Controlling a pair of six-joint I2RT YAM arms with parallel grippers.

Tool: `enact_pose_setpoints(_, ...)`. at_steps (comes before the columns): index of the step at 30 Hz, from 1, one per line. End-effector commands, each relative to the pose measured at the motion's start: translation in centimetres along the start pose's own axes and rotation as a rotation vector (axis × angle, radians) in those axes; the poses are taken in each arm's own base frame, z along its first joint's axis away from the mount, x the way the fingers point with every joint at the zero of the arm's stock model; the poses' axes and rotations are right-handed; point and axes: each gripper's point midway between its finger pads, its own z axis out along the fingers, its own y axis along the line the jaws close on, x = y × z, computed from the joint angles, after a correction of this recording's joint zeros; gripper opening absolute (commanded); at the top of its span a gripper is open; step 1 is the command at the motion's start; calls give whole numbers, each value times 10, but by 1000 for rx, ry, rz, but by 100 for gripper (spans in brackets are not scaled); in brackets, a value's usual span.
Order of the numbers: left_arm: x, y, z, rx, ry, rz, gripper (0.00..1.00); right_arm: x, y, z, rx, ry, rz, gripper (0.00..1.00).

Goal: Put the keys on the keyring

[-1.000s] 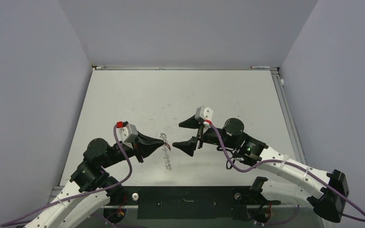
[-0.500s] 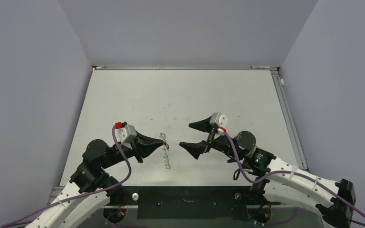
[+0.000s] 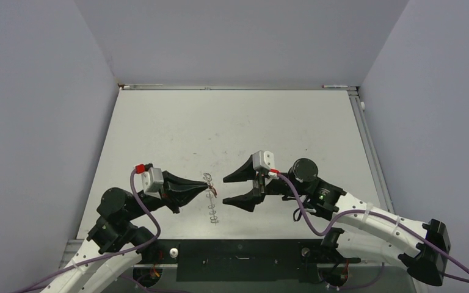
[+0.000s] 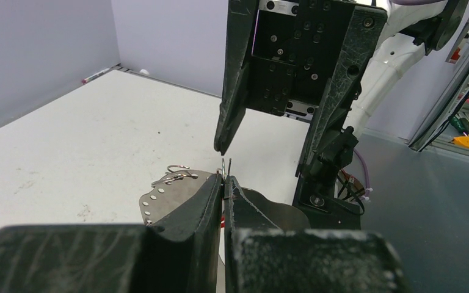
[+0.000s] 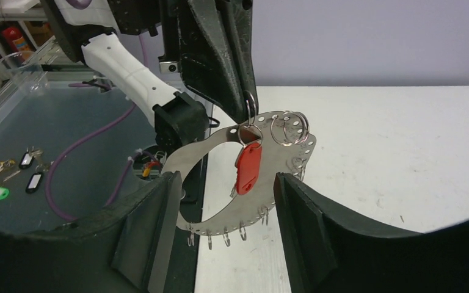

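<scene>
The left gripper [image 5: 248,110] is clenching a small wire loop at the upper rim of the large, thin, silvery, perforated metal keyring hoop [image 5: 210,146]. The keyring hoop is therefore hanging on edge directly beneath the left gripper. Its lower rim is not touching the pale grey table [image 5: 403,152]. The tiny key with the bright red plastic head [image 5: 248,166] is dangling just below the left gripper's tips, seemingly from that same loop, and its blade is not making itself out. The right gripper [image 3: 225,190] is facing the left gripper from just beside it, released, with its jaws wide and nothing between them. The hoop is looking light and stiff but very thin. Hanging from a single pinch point, it is likely swinging or twisting at any nudge, and its smooth metal is probably offering little friction. The better hold is likely flat across the plain band, away from the little silvery hooks [image 5: 226,235] lining the rim farthest from the left gripper. The key is looking feather-light and free to swing. Its flat plastic head is offering the broadest, least slippery faces for a pinch.
</scene>
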Motion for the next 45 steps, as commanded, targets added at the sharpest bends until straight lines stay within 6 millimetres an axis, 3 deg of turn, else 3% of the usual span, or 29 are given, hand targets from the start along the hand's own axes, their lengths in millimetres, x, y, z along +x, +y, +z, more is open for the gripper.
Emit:
enact_pose_setpoints(1,-24,-13,1,64,-86,37,0,-37,16,6,-108,-100,-89,55)
enact_pose_setpoints(13,-22,-22,2,120,-80,26,0,-44,13,22,-160,-130,-88,41)
enact_pose_setpoints(15,-23,-22,2,122,-82,25,0,-44,14,24,-172,-128,-84,37)
enact_pose_setpoints(16,-22,-21,2,122,-82,24,0,-44,15,25,-181,-129,-78,29)
enact_pose_setpoints(18,-23,-22,2,124,-83,24,0,-46,17,24,-188,-136,-73,27)
enact_pose_setpoints(28,-22,-23,3,131,-80,21,0,-46,18,27,-196,-143,-63,26)
enact_pose_setpoints(38,-22,-24,3,138,-81,20,0,-42,12,32,-177,-135,-55,34)
enact_pose_setpoints(45,-21,-24,3,138,-80,19,0,-48,20,27,-208,-156,-65,35)
